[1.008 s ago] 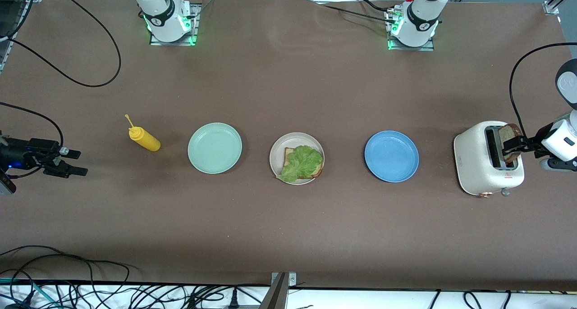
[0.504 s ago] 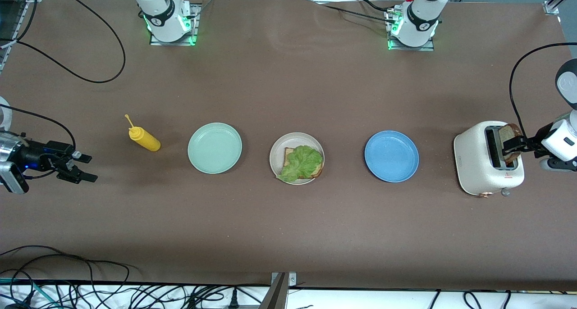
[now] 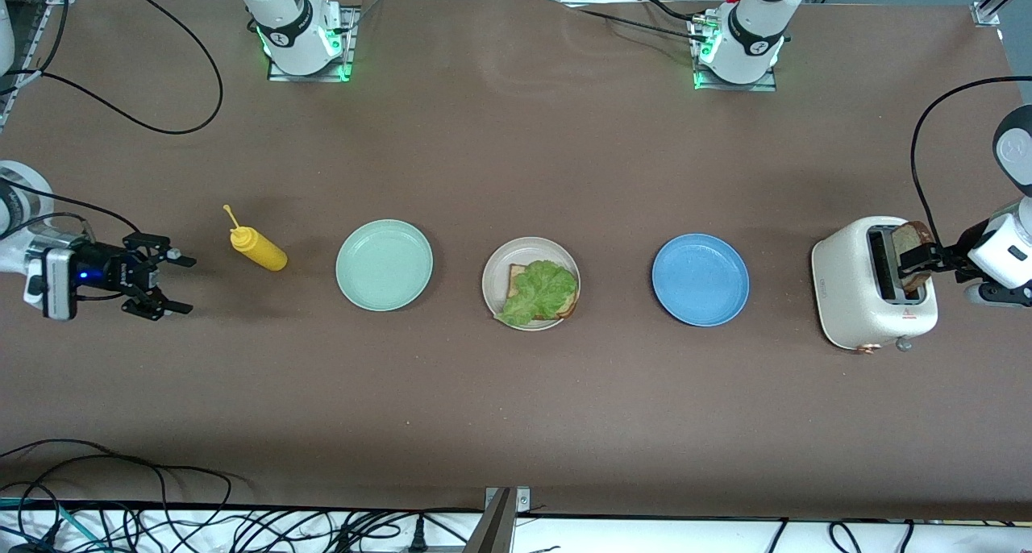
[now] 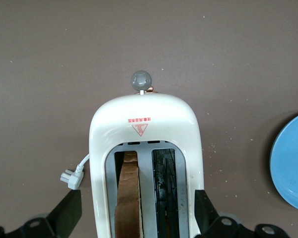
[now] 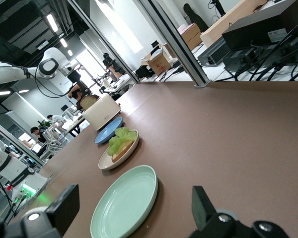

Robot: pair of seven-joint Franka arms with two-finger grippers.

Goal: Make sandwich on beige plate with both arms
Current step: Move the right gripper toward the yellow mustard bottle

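Fingers of left gripper [image 3: 927, 264] spread, straddling bread slice [image 3: 915, 256] upright in toaster [image 3: 871, 283], frame right. Beige plate [image 3: 493, 283] mid-frame: bread, lettuce [image 3: 538, 291], no top slice. Right gripper [image 3: 173, 283] spread, empty, frame left, over surface [image 3: 516, 416] by mustard bottle [image 3: 258, 249].

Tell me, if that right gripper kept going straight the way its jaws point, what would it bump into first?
Probably the mint green plate: the right gripper, jaws open, points along the row of plates. The yellow mustard bottle seems just off that line, though depth is unclear.
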